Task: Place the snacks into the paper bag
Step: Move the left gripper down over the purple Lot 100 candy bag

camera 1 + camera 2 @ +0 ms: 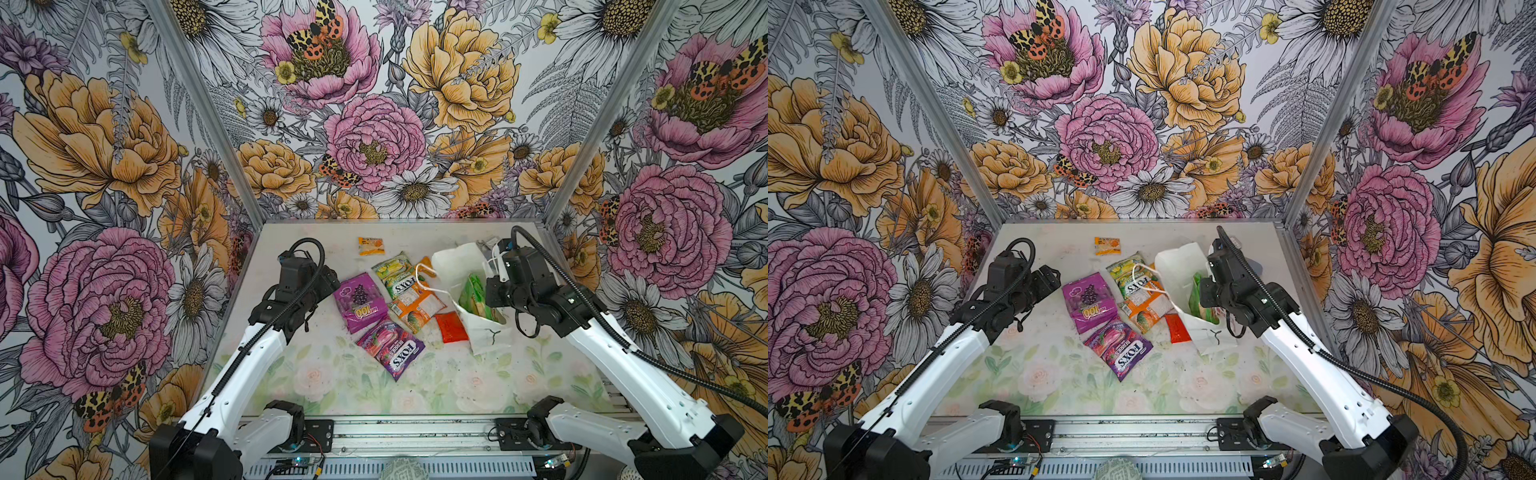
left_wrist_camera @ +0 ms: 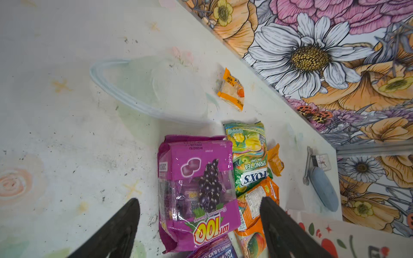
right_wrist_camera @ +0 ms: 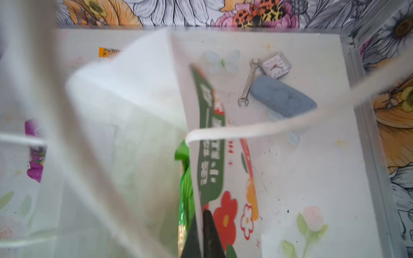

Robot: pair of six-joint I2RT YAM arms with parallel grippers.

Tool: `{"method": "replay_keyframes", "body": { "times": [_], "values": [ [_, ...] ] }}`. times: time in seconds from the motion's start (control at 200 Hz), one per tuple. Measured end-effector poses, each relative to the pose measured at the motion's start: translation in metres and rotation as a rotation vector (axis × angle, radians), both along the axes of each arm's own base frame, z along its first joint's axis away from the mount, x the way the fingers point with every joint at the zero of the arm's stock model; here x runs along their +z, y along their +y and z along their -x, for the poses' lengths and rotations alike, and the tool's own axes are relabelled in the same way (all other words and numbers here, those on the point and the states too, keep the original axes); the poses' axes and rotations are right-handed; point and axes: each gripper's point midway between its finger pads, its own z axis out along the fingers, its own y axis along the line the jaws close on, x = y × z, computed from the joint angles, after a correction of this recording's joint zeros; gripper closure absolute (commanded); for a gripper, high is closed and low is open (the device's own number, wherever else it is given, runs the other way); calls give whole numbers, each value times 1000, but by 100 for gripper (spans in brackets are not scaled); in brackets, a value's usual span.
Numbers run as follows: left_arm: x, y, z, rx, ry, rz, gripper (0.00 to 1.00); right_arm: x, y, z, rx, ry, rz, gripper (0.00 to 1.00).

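Seven snack packets (image 1: 359, 301) lie outside the paper bag (image 1: 490, 340): two purple, three orange, one green, one red; at least one green packet (image 1: 473, 297) inside. One wrench (image 3: 249, 81), one clock (image 3: 276, 65).

Floral walls (image 1: 374, 124); pale, perhaps scuffed tabletop (image 1: 332, 374)

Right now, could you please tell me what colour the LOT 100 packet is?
LOT 100 packet: purple with dark grapes, clearest in the left wrist view.

Near half of table (image 1: 291, 386) open. Packets (image 1: 360, 301) crowd centre; bag (image 1: 451, 264) blocks right; wrench (image 3: 249, 81), clock (image 3: 276, 65) behind it.
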Motion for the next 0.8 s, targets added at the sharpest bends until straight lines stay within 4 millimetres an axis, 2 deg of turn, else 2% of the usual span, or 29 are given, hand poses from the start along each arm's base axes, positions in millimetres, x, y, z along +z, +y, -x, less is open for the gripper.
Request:
{"method": "replay_keyframes", "body": {
  "times": [0.09, 0.23, 0.345, 0.52, 0.661, 0.801],
  "values": [
    [-6, -4, 0, -19, 18, -7, 11, -7, 7, 4, 15, 25, -30, 100],
    [-14, -6, 1, -41, 46, -31, 9, 0, 24, 3, 46, 10, -101, 100],
    [-28, 0, 1, -39, 97, -52, 9, 3, 29, 1, 49, -1, -127, 100],
    [-48, 14, -3, -17, 162, -74, 9, 13, 26, 3, 31, -35, -152, 100],
    [-53, -2, 4, -66, 172, -93, 7, 24, 19, 7, 4, -69, -167, 100],
    [-85, -11, 20, -111, 233, -75, 11, 25, 16, 7, -11, -76, -168, 100]
  ]
}}
